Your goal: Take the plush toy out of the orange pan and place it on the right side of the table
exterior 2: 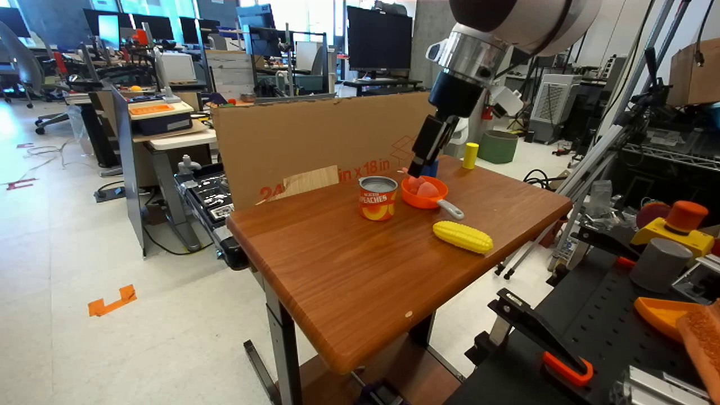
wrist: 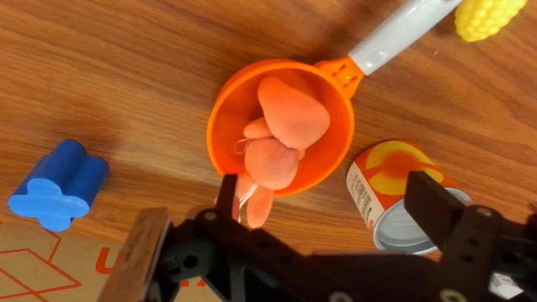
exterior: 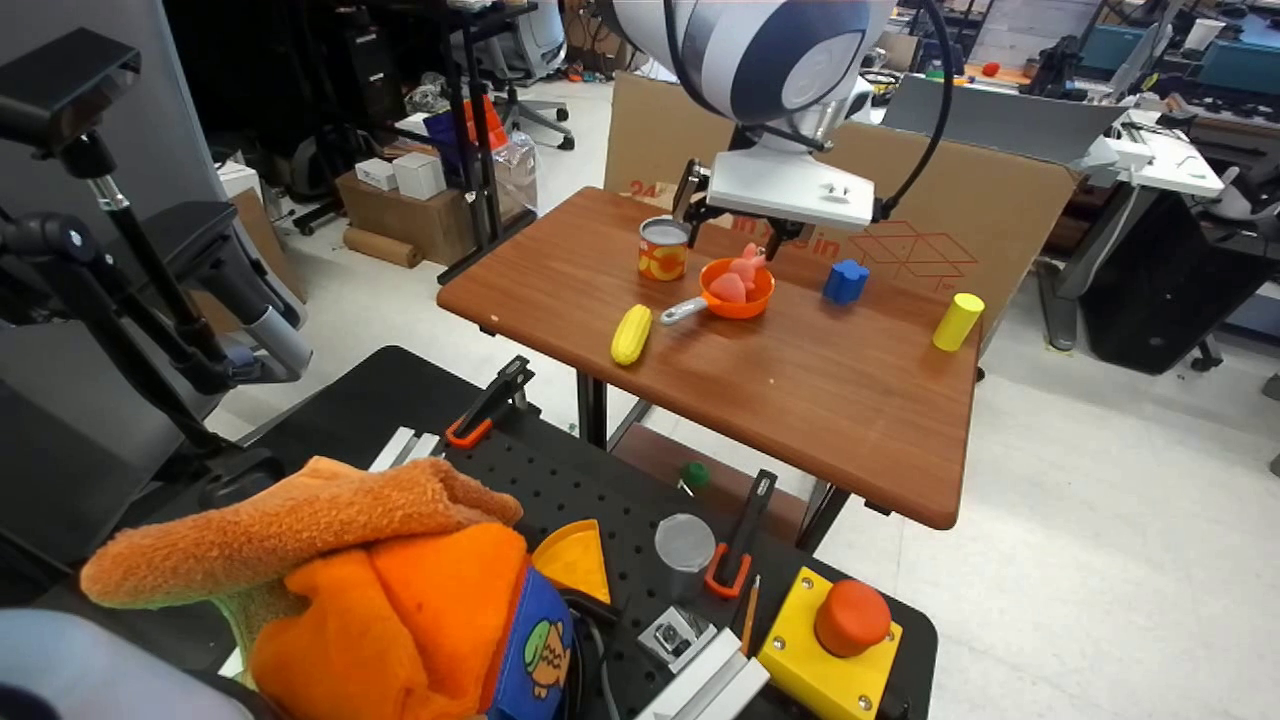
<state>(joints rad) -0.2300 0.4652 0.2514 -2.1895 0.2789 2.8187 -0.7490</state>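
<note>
Standing on pale floor (exterior 2: 169,349), brown table (exterior: 800,400), plush toy (wrist: 272,161) in orange pan (wrist: 339,134), cardboard (exterior 2: 315,132) behind, gripper (wrist: 322,182) spread apart

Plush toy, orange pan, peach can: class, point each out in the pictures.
Plush toy (wrist: 272,161): wrist view, on its smaller rounded lump.
Orange pan (wrist: 324,161): wrist view, on the bare inner wall.
Peach can (exterior 2: 377,201): an exterior view, on its printed label.

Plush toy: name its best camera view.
Wrist view: close, from above, the plush toy shows large, body in the orange pan, one end past its rim. Both exterior views show it small, from afar.
</note>
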